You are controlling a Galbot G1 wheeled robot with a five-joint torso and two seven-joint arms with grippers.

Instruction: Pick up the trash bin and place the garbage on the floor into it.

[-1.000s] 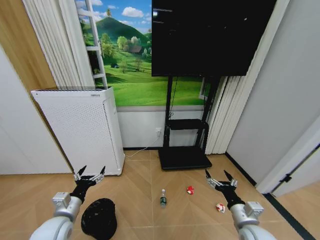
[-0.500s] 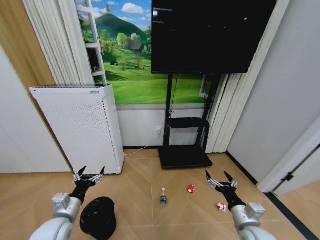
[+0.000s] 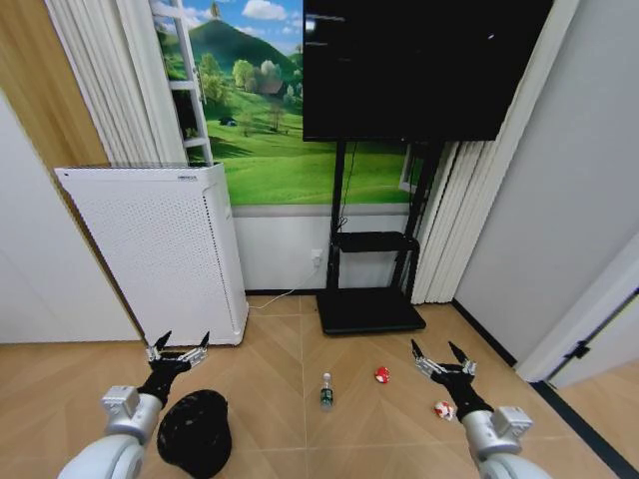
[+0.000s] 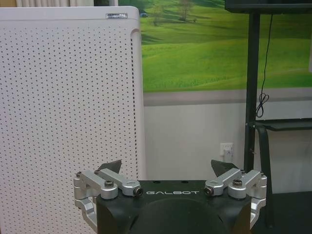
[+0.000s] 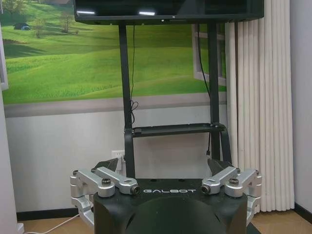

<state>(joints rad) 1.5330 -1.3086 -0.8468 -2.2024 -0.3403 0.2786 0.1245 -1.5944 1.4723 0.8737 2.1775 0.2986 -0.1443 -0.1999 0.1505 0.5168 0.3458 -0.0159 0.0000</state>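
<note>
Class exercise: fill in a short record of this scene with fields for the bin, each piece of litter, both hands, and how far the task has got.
trash bin: black, on the floor, just under the left hand
green bottle: upright on the floor
red wad: on the floor, right of the bottle
red-and-white wad: on the floor, beside the right hand
left hand: open, empty
right hand: open, empty
progress: bin not picked up; all litter on the floor

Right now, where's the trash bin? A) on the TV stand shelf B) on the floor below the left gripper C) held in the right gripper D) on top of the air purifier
B: the bin stands on the floor just under the open left gripper, in front of the air purifier.
</note>
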